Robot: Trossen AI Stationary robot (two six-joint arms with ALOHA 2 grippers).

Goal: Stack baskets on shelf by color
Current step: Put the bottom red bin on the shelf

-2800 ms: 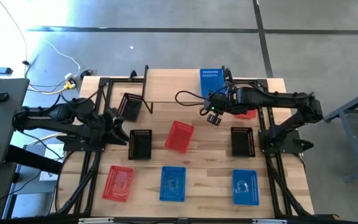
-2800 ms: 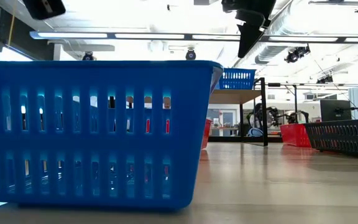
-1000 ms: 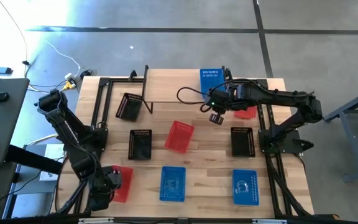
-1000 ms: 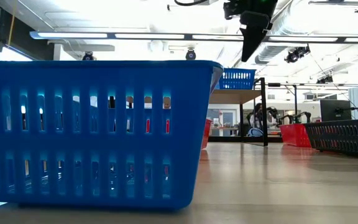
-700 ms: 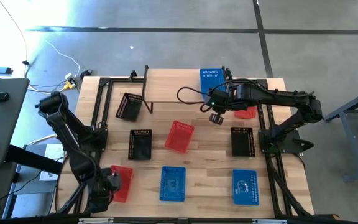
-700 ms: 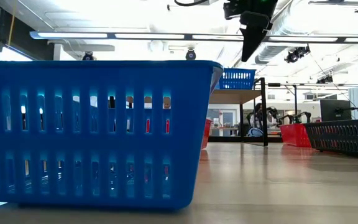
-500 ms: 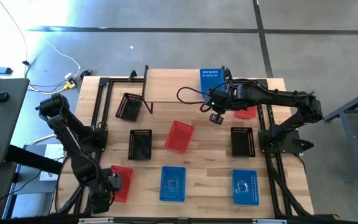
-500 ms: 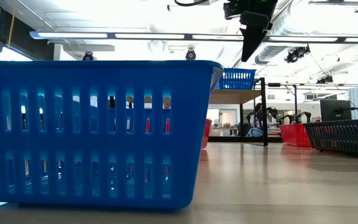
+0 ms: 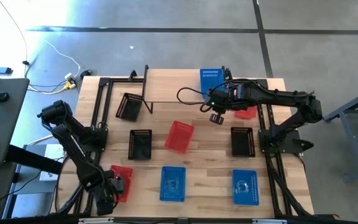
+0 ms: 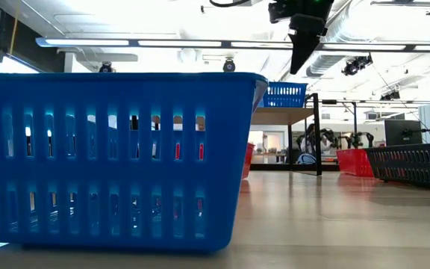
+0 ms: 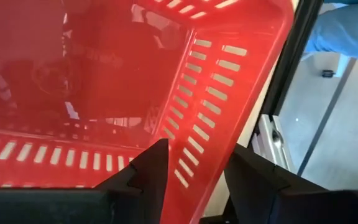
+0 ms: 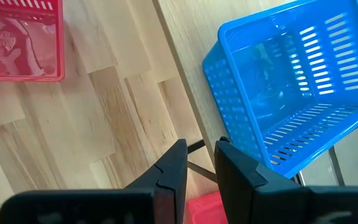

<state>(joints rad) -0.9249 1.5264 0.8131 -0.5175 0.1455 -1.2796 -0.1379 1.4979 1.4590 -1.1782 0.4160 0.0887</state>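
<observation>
Desk (image 9: pixel 194 165) is a light wood top with a black frame on it. Shelf (image 9: pixel 185 87) runs along the far edge; one blue basket (image 9: pixel 211 79) sits on it toward the right end, also seen in the right wrist view (image 12: pixel 297 93). The other baskets lie scattered on the desk: black ones at far left beside the shelf's left leg (image 9: pixel 129 107), mid-left (image 9: pixel 140 144) and mid-right (image 9: pixel 242 141); a red one in the centre, skewed (image 9: pixel 179 136); another red one far right, mostly hidden under the right arm (image 9: pixel 247 113); two blue ones on the near edge, centre (image 9: pixel 173 183) and right (image 9: pixel 245 186); a red one at near left (image 9: pixel 122 180). Left arm reaches down to the near-left corner, left gripper (image 9: pixel 107 198) at that red basket; in the wrist view its jaws stand apart straddling the basket's slotted side wall (image 11: pixel 194 168), one finger inside and one outside, not visibly clamped. Right gripper (image 9: pixel 215 117) hangs above the desk just near of the shelf's right part, close to the blue basket; its jaws are a narrow gap apart with nothing between them (image 12: pixel 201 165).
</observation>
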